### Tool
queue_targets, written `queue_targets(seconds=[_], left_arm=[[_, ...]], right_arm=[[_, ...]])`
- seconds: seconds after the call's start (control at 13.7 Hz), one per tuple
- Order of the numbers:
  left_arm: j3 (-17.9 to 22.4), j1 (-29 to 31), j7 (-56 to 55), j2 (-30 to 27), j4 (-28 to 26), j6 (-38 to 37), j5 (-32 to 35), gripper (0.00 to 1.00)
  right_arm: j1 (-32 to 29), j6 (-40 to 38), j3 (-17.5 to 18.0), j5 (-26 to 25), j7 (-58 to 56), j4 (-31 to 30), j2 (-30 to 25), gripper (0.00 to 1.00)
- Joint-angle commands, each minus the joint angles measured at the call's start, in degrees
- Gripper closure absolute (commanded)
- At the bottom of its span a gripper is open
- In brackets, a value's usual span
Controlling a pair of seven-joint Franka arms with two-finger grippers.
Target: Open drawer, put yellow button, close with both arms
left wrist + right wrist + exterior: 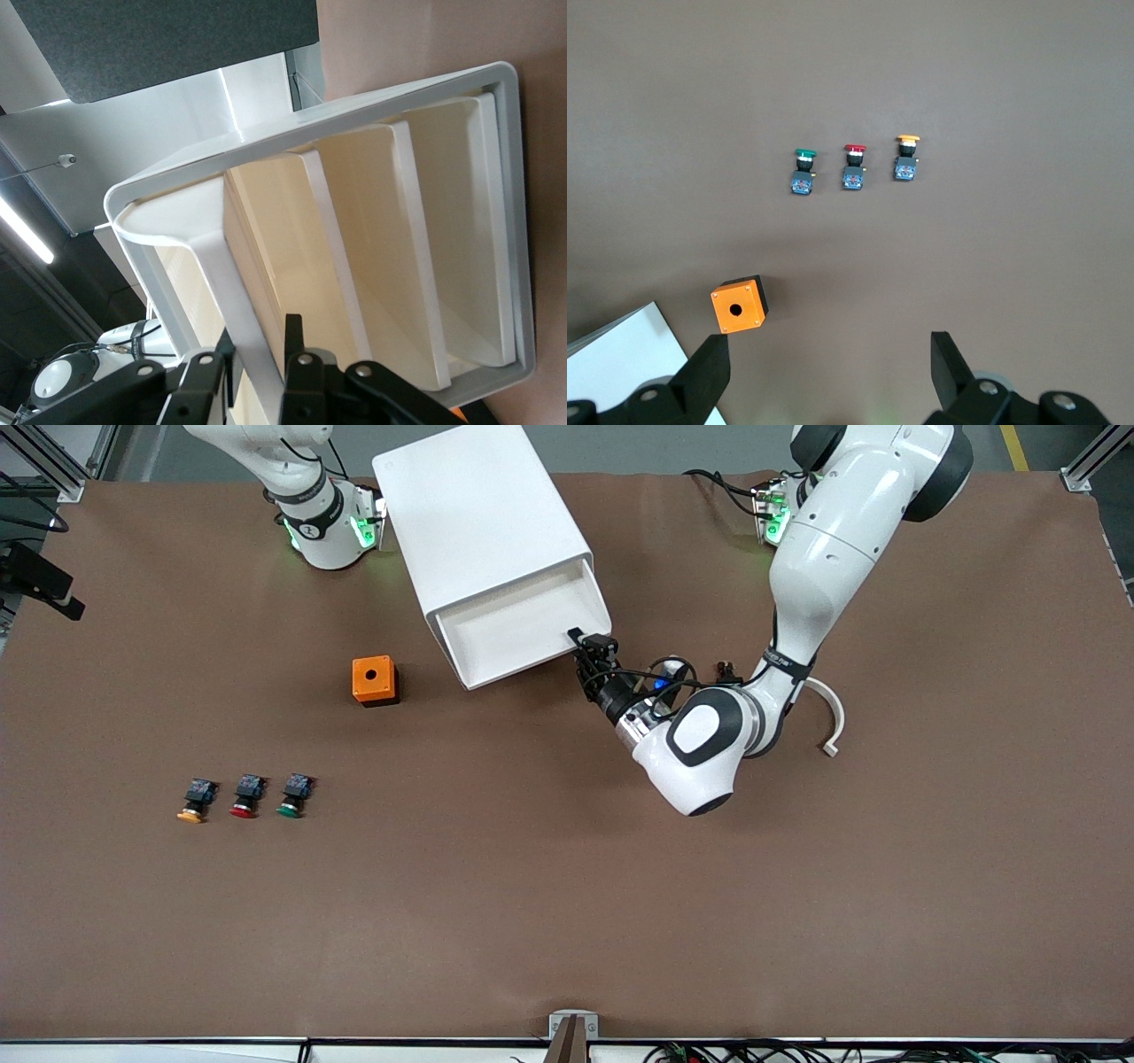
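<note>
Pinching the drawer [523, 633] front strip, my left pincer [592, 657] is pressed together there, I judge to draw it out of the cabinet [478, 522]. My right pincer [833, 376] waits spread above the bench [567, 886]. I count 3 buttons in 1 row, the yellow button [196, 801] endmost, plus 1 orange box [374, 680].
</note>
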Motion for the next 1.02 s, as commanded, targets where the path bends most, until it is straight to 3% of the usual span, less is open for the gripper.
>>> queue_targets(seconds=[0.0, 0.44, 0.73, 0.88, 0.95], left_arm=[[1.21, 0.96, 1.3, 0.61, 0.44, 1.01, -0.46, 0.77], [1.48, 1.93, 1.3, 0.61, 0.44, 1.18, -0.37, 0.75], [1.48, 2.46, 1.3, 0.61, 0.44, 1.27, -0.46, 0.72], [1.48, 2.46, 1.3, 0.61, 0.44, 1.36, -0.46, 0.58], [1.48, 2.46, 1.21, 0.61, 0.44, 1.36, -0.46, 0.27]], right_arm=[[-1.17, 0.44, 0.42, -0.14, -0.25, 0.68, 5.25, 0.0], [-1.7, 2.81, 0.42, -0.84, -0.52, 3.67, 13.25, 0.0], [-3.11, 3.07, 0.42, -0.75, 0.09, 4.38, 14.24, 0.0], [-3.54, 3.25, 0.42, -0.66, 0.1, 4.38, 14.33, 0.0], [-3.46, 3.86, 0.42, -0.57, 0.1, 4.03, 14.5, 0.0]])
